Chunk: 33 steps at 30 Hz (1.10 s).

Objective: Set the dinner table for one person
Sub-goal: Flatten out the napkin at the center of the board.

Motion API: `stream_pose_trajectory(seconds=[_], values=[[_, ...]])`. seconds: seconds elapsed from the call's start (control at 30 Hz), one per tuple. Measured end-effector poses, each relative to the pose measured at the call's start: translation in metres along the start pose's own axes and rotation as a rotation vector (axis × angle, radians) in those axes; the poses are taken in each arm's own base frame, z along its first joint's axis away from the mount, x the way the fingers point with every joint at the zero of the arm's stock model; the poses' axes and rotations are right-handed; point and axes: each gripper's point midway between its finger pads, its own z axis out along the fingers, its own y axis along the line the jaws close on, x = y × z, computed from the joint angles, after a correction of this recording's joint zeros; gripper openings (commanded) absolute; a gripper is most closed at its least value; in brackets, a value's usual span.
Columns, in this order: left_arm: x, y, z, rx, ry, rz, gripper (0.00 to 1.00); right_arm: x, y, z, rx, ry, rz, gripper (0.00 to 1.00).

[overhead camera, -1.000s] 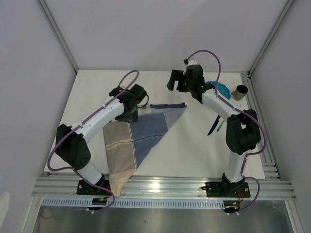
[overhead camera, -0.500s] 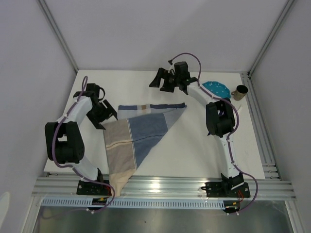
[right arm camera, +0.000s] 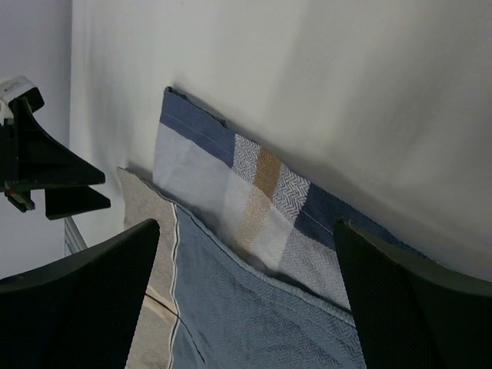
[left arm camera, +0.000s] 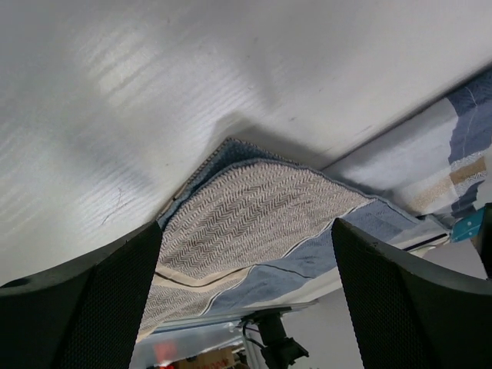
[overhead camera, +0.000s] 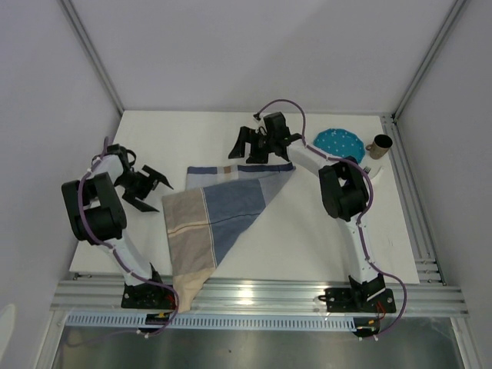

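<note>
Dinner table (overhead camera: pixel 307 238), long axis left-to-right

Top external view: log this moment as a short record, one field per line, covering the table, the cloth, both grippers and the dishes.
surface: white dinner table, silver rails
cloth: blue-and-beige placemat, folded diagonally, near corner over the front rail
left gripper: open, beside the placemat's left corner, holding nothing
right gripper: open, over the placemat's far edge, holding nothing
dishes: blue plate and brown cup, far right, apart from the placemat
</note>
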Motion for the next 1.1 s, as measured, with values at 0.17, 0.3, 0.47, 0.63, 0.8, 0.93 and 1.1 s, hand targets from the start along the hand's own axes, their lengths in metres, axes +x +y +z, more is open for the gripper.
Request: stream_pose_trajectory(seconds=[0.17,0.3,0.47,0.63,0.8,0.93,1.1], values=[[-0.006,0.007,0.016,-0.048,0.061,-0.04,0.94,0.007,-0.005,-0.002,0.014,0.012,0.011,0.99],[-0.008,0.012,0.022,-0.102,0.1,-0.062,0.93,-0.002,0.001,-0.008,0.002,-0.014,-0.001,0.99],[-0.015,0.012,0.024,-0.161,0.104,-0.06,0.89,-0.011,0.009,-0.011,-0.017,-0.043,-0.016,0.99],[-0.018,0.01,0.029,-0.28,0.148,-0.037,0.8,-0.012,0.009,-0.012,-0.018,-0.046,-0.016,0.99],[-0.018,0.003,0.032,-0.401,0.169,0.028,0.66,-0.02,0.01,-0.016,-0.023,-0.065,-0.004,0.99],[-0.017,-0.002,0.033,-0.434,0.155,0.067,0.46,-0.03,0.015,-0.023,-0.032,-0.09,0.003,0.99],[-0.012,0.001,0.033,-0.455,0.166,0.08,0.26,-0.045,0.021,-0.035,-0.046,-0.13,0.008,1.0]])
